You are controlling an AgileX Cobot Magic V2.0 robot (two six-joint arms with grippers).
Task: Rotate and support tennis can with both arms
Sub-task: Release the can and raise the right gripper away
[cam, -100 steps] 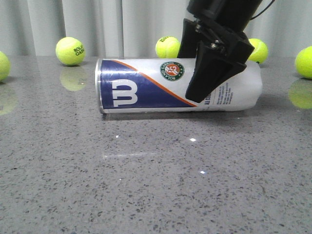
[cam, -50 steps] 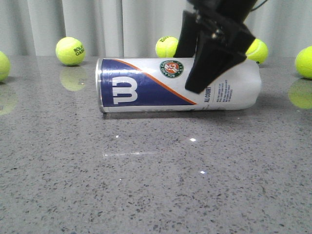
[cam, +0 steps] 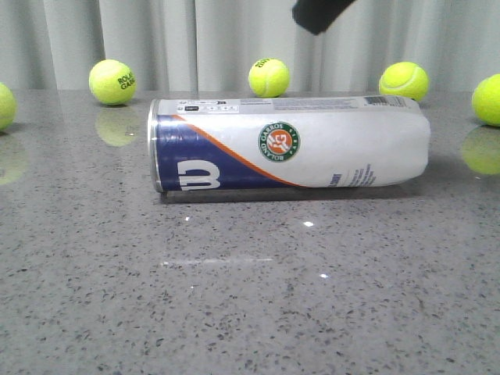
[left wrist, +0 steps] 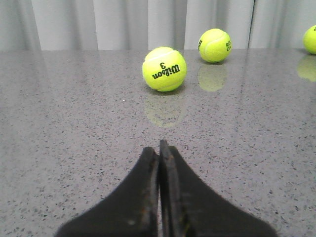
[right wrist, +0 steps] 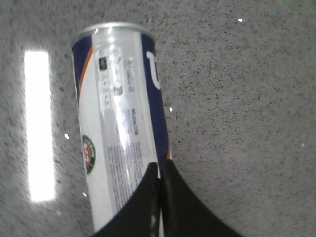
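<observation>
Front view: the tennis can [cam: 289, 143] lies on its side mid-desk [cam: 250, 297], silver rim leftward. Left wrist view: my left claw [left wrist: 159, 148] is pressed together, empty. Right wrist view: my right claw [right wrist: 159, 170], pressed together, hangs above the can.

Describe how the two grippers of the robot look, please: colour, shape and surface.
Both are matte black. The left gripper has two broad wedge-shaped fingers that taper to thin tips, with slightly scuffed inner edges. The right gripper has the same black tapering fingers. No cables or markings show on either.
</observation>
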